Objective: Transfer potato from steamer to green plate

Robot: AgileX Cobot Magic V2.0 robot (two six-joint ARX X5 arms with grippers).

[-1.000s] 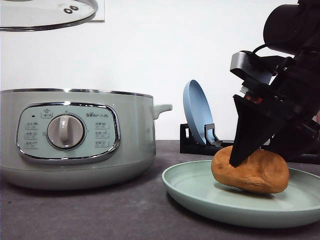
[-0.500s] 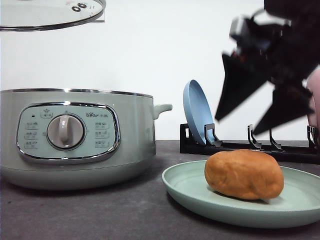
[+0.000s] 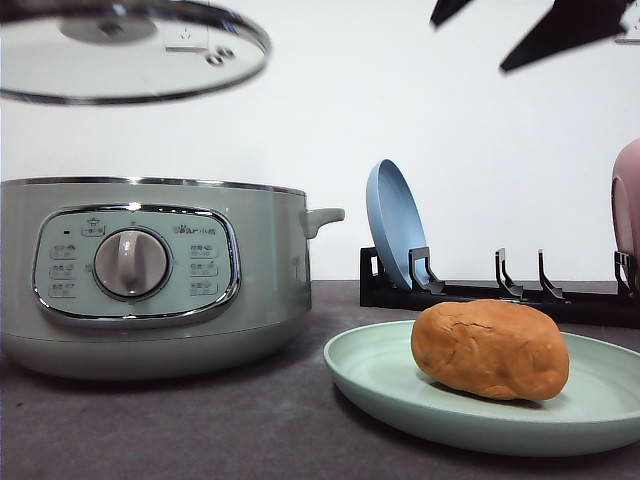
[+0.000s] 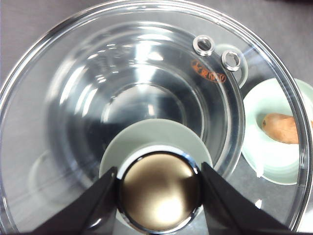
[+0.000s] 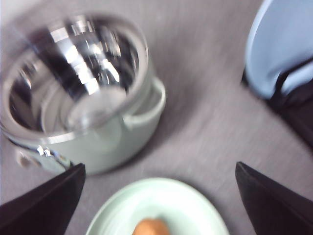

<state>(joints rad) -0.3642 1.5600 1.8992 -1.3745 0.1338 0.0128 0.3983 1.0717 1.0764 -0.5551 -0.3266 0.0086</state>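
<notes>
Front view: potato lying on its side on the green plate at lower right, touching nothing else; steamer at left on the dark tabletop, uncovered, with its glass lid hanging in the air at upper left above it. Behind the plate, a black rack holding a blue plate upright, with a pink plate cut off at the right edge. Tips of the right hand at the upper right corner, spread wide apart and holding nothing, high above the potato. Left wrist view: left hand closed on the chrome knob of the lid, one dark finger pressed to each side of it; through the glass, at right of frame, the green plate with the potato on it. Right wrist view, blurred: two dark fingers far apart at the lower corners with nothing between them; steamer with shiny inner pot at upper left, green plate and top of the potato at bottom centre, blue plate at upper right.
</notes>
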